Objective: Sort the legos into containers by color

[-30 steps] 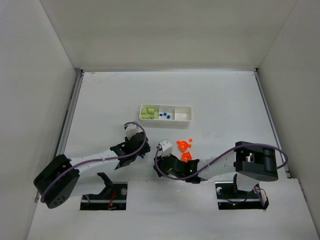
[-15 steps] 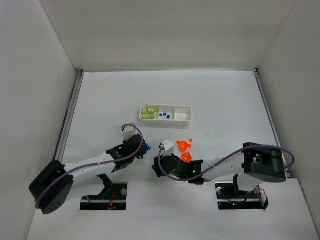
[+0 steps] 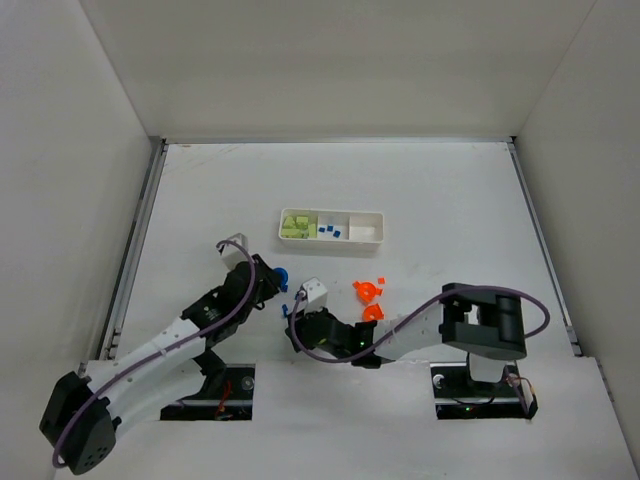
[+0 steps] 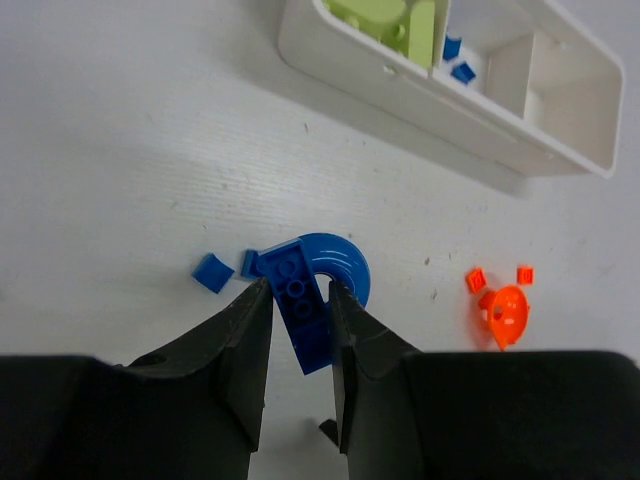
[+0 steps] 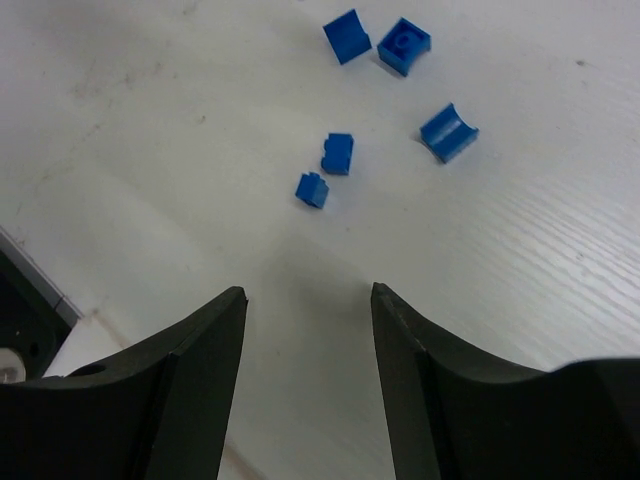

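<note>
My left gripper is shut on a blue lego, a long studded brick with a curved round piece at its far end, held above the table; it shows in the top view. My right gripper is open and empty, low over the table, with several tiny blue bits just beyond its tips. The white tray holds light green legos in its left compartment and small blue bits in the middle one. The right compartment looks empty. Orange legos lie right of the right gripper.
A loose blue bit lies on the table under the left gripper. Orange pieces lie to its right. The right arm stretches low across the near middle. White walls enclose the table.
My left gripper has risen and moved back-left with the blue lego in it. My right gripper has slid left, away from the orange legos and towards the small blue bits.
</note>
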